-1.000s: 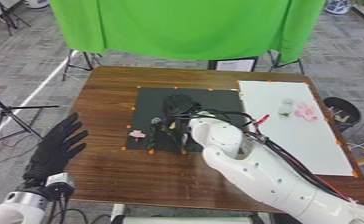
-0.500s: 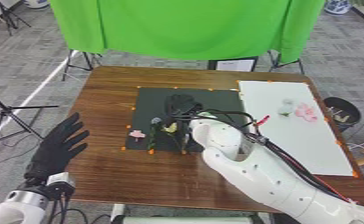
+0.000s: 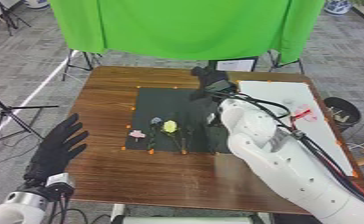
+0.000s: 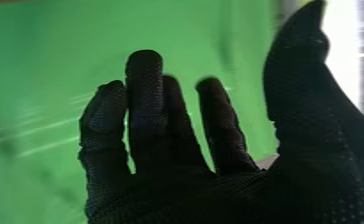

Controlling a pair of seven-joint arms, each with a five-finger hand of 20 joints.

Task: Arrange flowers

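Drawing off towards the top of the head view, our right hand (image 3: 211, 77) has left its place over the dark mat (image 3: 161, 100). Half a second ago it lay over the middle of that mat; now it hangs near the mat's upper right corner, close to the far edge of the table (image 3: 107, 170). The right wrist view gives us its fingers (image 4: 145, 115) straight and spread, the thumb out to the side, with nothing held. Our left hand (image 3: 54, 150) has not moved from the lower left, its fingers loosely straight and just as bare.

With the right arm swung away, we see the yellow flower (image 3: 170, 126) more fully, left of centre on the mat. Beside it is the blue flower (image 3: 155, 121), and the small pink flower (image 3: 137, 134) is at the mat's lower left. On the white board (image 3: 267, 89), at the right of the frame, are the white flower (image 3: 287, 101) and the big pink flower (image 3: 312, 118).

We judge that one placement has just ended and the hand is free for another flower. Our next reach is probably to the board; the forearm over it could brush the big pink flower if we sweep low.
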